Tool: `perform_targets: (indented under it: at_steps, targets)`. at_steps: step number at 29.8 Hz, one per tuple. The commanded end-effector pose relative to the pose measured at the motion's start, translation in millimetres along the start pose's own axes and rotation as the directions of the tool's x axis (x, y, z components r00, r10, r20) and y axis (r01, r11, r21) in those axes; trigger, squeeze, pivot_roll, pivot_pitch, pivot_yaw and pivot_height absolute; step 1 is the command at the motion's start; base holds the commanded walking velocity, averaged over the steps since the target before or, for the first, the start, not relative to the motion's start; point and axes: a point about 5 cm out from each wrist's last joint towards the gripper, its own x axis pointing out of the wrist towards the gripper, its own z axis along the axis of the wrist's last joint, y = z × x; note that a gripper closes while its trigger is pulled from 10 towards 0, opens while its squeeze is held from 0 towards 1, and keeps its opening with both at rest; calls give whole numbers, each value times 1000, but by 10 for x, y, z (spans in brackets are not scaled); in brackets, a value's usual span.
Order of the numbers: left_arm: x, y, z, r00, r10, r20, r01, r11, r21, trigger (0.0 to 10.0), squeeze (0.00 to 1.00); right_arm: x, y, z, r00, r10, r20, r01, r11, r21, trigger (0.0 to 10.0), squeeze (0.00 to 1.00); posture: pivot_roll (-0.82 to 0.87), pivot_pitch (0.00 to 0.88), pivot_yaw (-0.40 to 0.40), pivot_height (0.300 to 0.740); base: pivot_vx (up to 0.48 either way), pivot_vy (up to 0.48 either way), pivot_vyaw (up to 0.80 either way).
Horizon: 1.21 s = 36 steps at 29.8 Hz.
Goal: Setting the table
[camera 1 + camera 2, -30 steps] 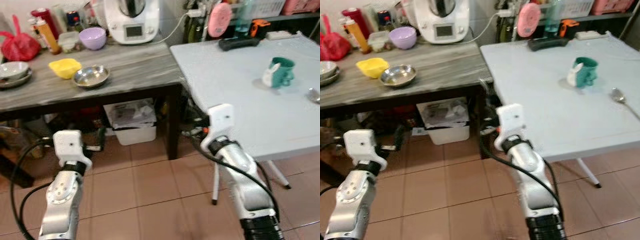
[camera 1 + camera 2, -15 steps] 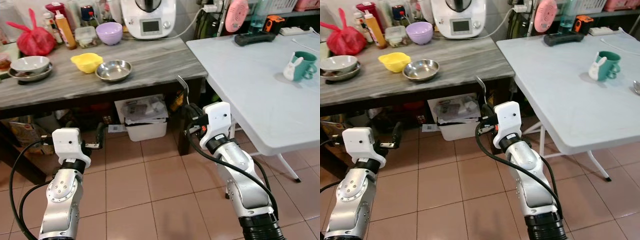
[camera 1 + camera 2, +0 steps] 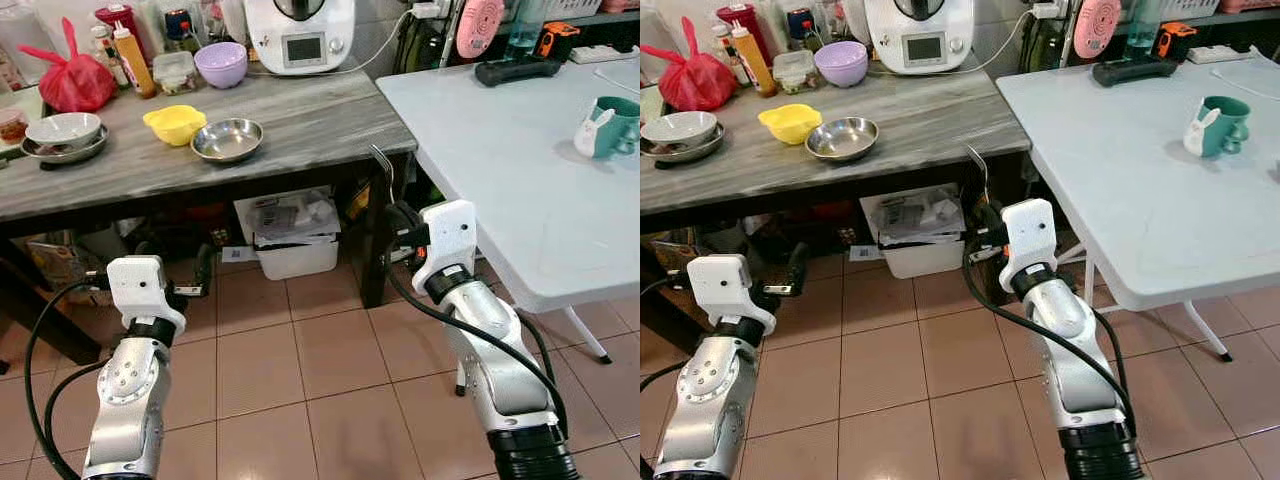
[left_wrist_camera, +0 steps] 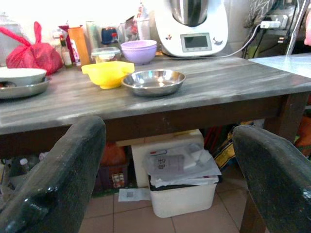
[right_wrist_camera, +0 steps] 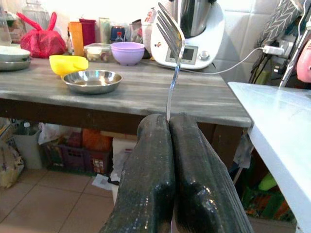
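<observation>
Silver arms, white wrist housings, black cables, black fingers.

I hold a slim silver metal fork upright, its handle clamped between the closed black fingers of my right gripper, its tines pointing up and curving slightly. It stands low in front of the near right corner of the grey wooden table, just left of the white folding table.
</observation>
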Motion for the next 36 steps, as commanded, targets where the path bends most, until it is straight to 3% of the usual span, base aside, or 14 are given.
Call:
perform_targets:
  at_steps: [1,11,23,36]
  targets:
    - [3,-4,39,1000,-8,16,8,1000,-2,10000,0,18,6,23,1000,-2,12,2,1000,-5,10000,0,-117,58,74,740,480,0,0]
    - [9,-21,37,1000,-20,17,20,1000,-14,10000,0,16,1,16,1000,-4,9,5,1000,-9,10000,0,-118,59,76,740,480,0,0]
    - [14,-47,35,999,-37,16,37,999,-24,10000,0,16,-2,14,1000,-12,9,12,1000,-6,10000,0,-120,61,80,740,480,0,698]
    - [15,-61,27,999,-41,14,42,999,-27,10000,0,19,-11,6,1000,-20,7,20,1000,-1,10000,0,-121,61,79,740,480,0,0]
